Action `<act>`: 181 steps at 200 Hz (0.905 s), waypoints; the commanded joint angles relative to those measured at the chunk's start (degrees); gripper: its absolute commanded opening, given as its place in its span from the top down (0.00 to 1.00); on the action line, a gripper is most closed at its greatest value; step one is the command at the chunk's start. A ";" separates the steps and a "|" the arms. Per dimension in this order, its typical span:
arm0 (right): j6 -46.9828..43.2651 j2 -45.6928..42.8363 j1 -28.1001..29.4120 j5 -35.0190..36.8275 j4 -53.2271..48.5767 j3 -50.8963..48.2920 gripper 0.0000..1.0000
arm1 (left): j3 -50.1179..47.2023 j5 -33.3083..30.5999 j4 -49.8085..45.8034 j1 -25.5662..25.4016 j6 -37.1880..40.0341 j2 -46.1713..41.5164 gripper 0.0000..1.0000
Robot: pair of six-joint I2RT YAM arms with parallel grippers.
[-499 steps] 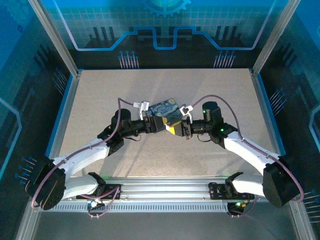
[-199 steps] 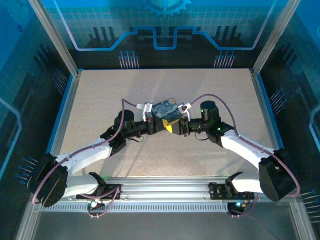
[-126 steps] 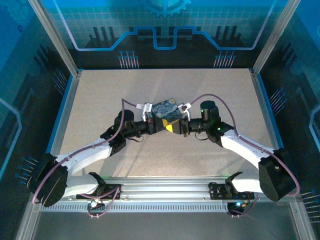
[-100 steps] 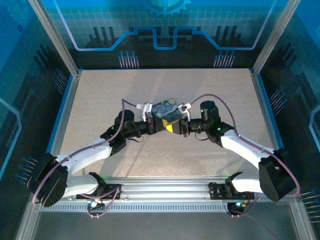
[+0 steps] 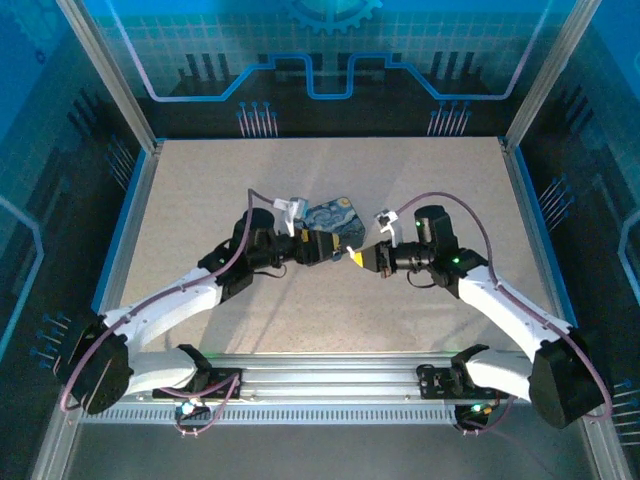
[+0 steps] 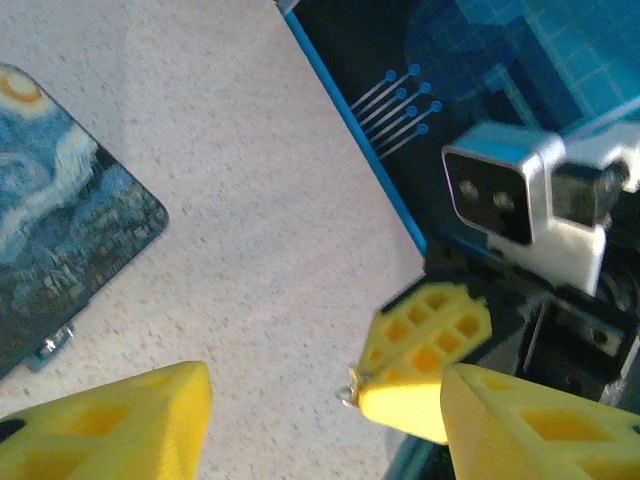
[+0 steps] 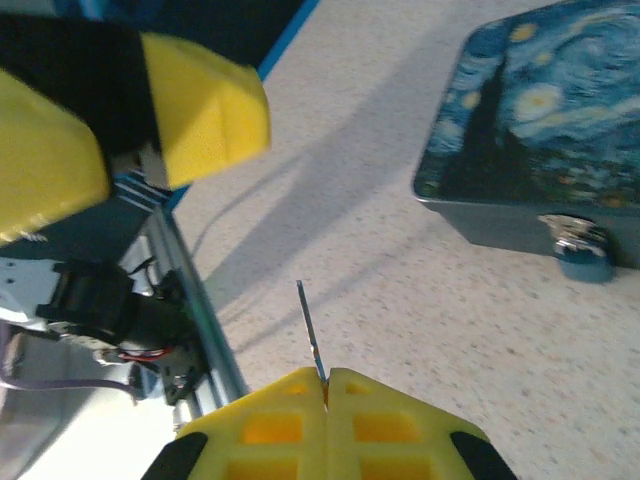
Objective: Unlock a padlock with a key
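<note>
The right fingers [image 7: 325, 405] are shut tight on the thin dark metal key [image 7: 310, 325]. The key sticks straight out past their tips. The left fingers [image 6: 120, 420] are wide apart and hold nothing.

The tiny grey and silver padlock [image 7: 575, 240] hangs on the front side of the flat box with the blue and yellow night-sky picture [image 7: 530, 110]. It is ahead of the right fingers and off to their right, apart from the key tip. Seen from the left fingers, it sits at the low corner of the box, just past their left finger.

I think the job is at the step where the key must go to the lock. The key is held but is not in the lock yet. Next, the right fingers need to turn the key tip toward the padlock and slide it in slowly. The keyhole is too small to see, so the aim must be careful. The left fingers could help by holding the padlock steady, as a loose lock may swing away.

The two sets of fingers point at each other and are near but not touching. The pale speckled surface [image 5: 200, 200] has open room on every side of them. Its blue edge [image 5: 128, 215] is well away. The box's edge is the nearest thing to bump.
</note>
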 commanded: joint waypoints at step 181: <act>-1.34 -20.67 -15.79 10.39 -25.05 -9.06 0.99 | 49.64 -16.19 -35.98 -6.69 22.83 45.17 0.02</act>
